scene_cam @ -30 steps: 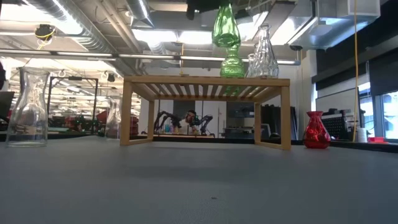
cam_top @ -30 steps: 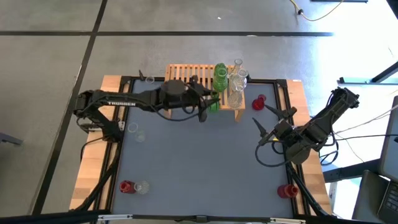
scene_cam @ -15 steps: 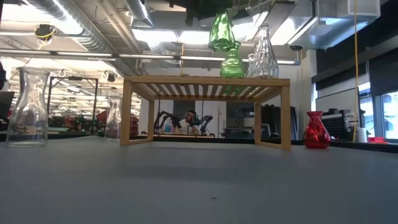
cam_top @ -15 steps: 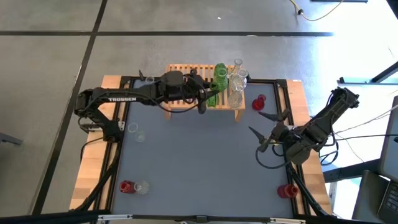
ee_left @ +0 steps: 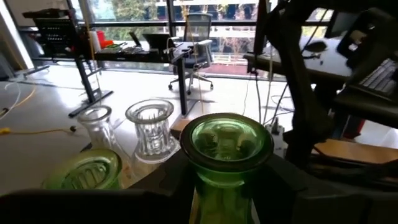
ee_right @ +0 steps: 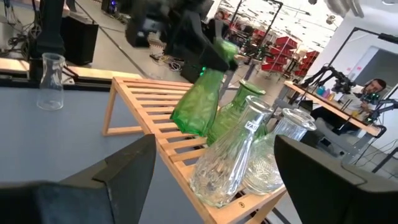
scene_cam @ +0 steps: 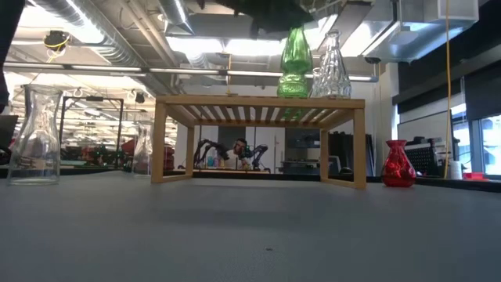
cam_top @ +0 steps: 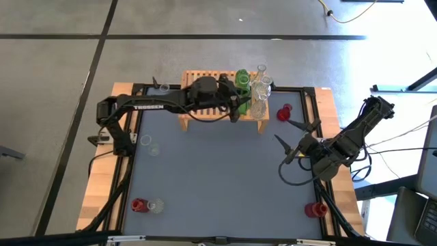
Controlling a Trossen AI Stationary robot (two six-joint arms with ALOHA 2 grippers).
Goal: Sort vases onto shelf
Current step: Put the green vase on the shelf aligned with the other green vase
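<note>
Over the shelf [cam_top: 205, 117] my left pincer [cam_top: 235, 104] pinches the green vase [scene_cam: 295, 53] below its rim; slick, brittle glass.

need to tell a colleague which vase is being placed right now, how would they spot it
Find the wooden shelf at the table's far edge. Above its right half the left claw grips a green vase by the neck. Unlike the other green vase and the clear ones standing beside it, this vase hangs in the claw.
</note>
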